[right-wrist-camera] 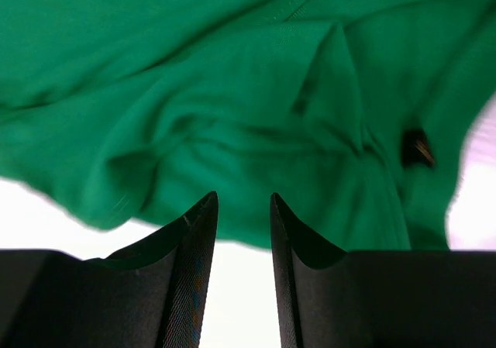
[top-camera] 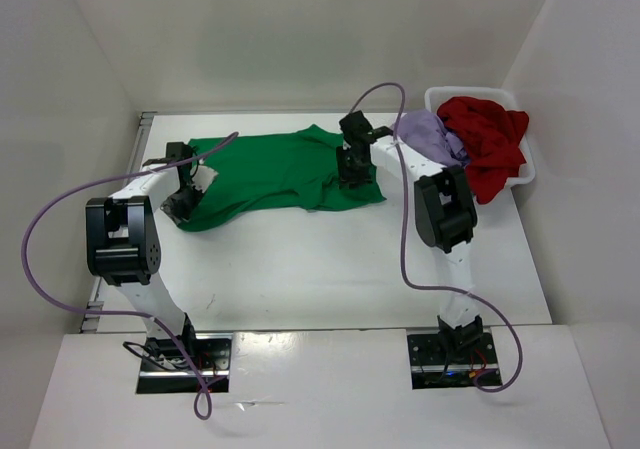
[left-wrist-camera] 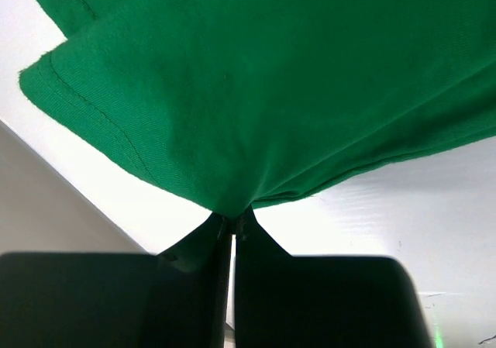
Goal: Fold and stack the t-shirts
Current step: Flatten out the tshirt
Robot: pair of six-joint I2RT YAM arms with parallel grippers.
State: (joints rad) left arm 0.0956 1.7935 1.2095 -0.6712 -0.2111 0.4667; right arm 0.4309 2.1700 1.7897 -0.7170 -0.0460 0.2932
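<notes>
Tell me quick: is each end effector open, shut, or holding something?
Left end effector: shut, pinching an edge of the green t-shirt.
Right end effector: open, nothing between its fingers, the same shirt just ahead.

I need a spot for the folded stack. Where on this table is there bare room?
The near half of the table is bare, between the green shirt and the table's near edge. Crowded beyond: the shirt spans the far side, and the basket holding the red shirt and lavender shirt fills the far-right corner.
</notes>
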